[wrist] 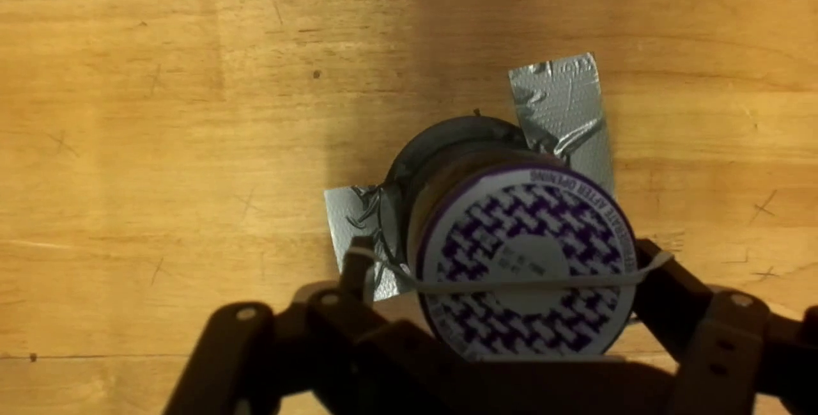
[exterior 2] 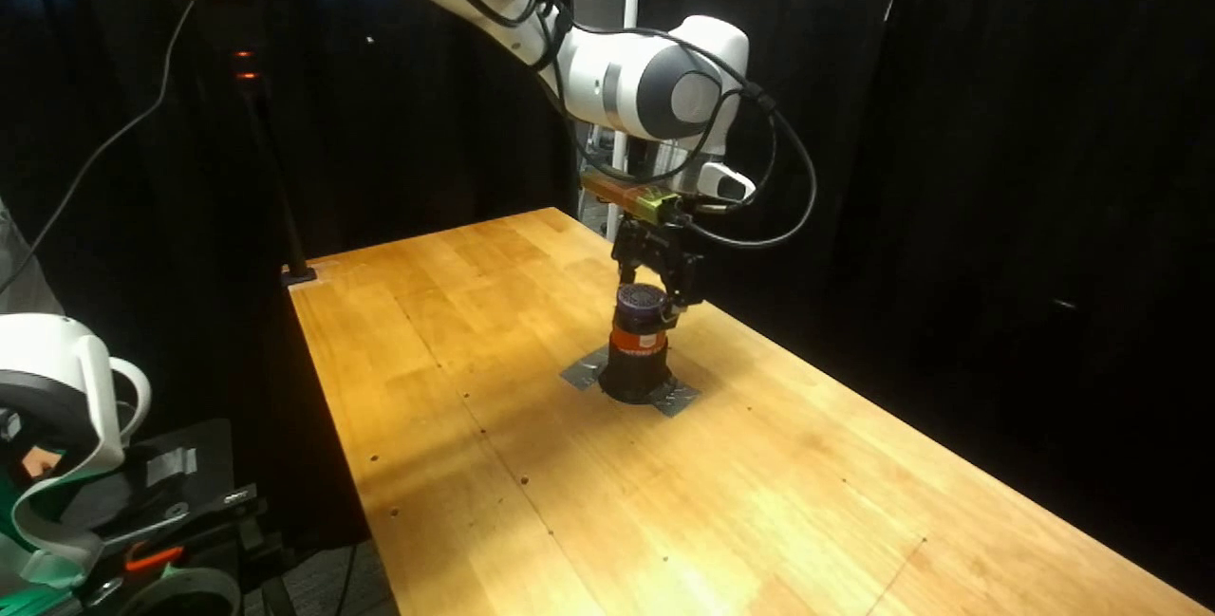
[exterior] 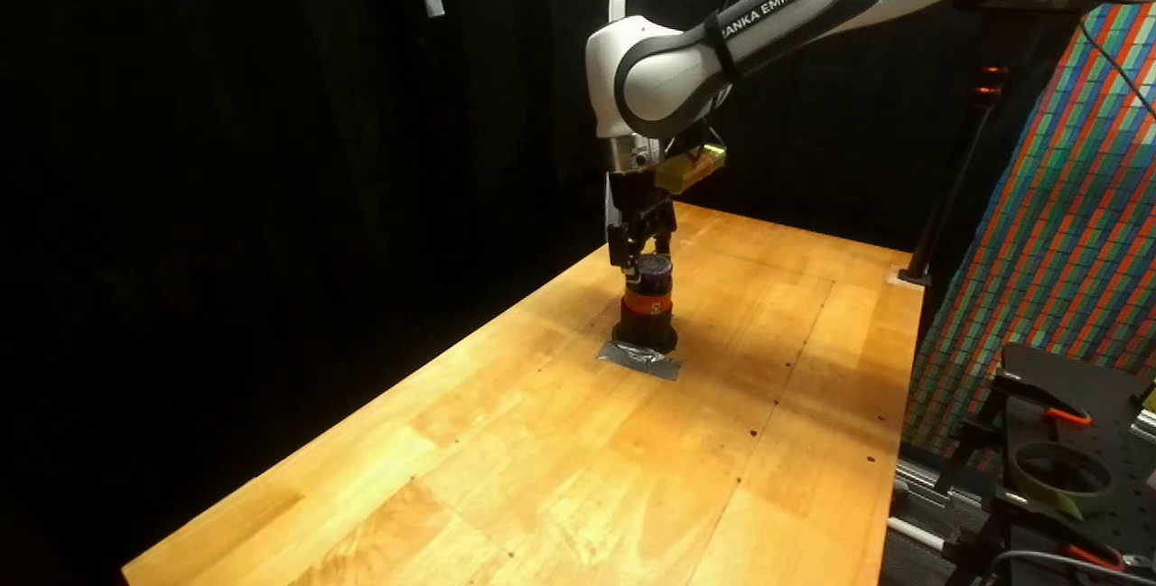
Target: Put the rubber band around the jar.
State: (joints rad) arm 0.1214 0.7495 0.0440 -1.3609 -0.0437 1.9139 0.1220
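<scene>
When I looked down through the wrist view, I had the fingers (wrist: 674, 293) spread apart, one to each side of the jar (exterior 2: 638, 343), with the rubber band (wrist: 530, 285) strung between them. A pale strand of it crossed over the top of the lid (wrist: 530, 252), running from fingertip to fingertip and bending close to both edges; the rest of the loop was hidden from me, and whether the strand touched the lid I could not tell. The lid carried a purple-and-white woven pattern, with small print along its rim.

In both exterior views the jar stood upright over the bench (exterior: 560, 441), an orange label (exterior: 647, 304) showing below the lid and its lower end at a flared black base (exterior 2: 634, 381). I couldn't make out how deep it sat there. Strips of grey tape (wrist: 562, 108) ran from two sides of the base onto the bench.

My fingertips were at about lid height: in an exterior view one finger (exterior 2: 683, 291) was just beside the lid, the other partly hidden behind it. The white arm (exterior: 659, 71) extended over the bench, a yellowish box (exterior 2: 645, 203) at its wrist and a black cable (exterior 2: 760, 97) looping out beside it. A dark post (exterior: 951, 184) rose from a far corner of the bench, and a striped, many-coloured sheet (exterior: 1057, 207) was visible beyond the long edge.
</scene>
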